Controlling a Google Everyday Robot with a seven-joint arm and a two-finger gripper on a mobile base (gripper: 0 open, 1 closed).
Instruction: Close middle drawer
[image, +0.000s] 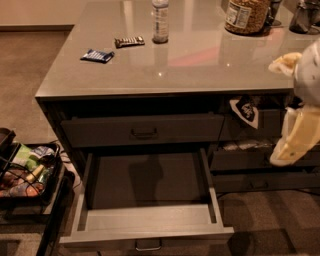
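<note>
Middle drawer (150, 231) pulled out; tool (294, 146) right, apart; basket (52, 151) left.

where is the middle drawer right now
The middle drawer is pulled out at the lower centre of the camera view, directly under the top drawer; the gripper hangs off to its right, apart from it.

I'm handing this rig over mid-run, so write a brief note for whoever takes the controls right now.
Gripper: at the right edge of the view, level with the drawer fronts, well clear of the middle drawer.
Middle drawer: pulled far out, nothing visible inside, its bar handle at the bottom of the view.
Done: nothing yet; the drawer is fully open.
Left: bring the gripper to the drawer's front and push it in flush.
</note>
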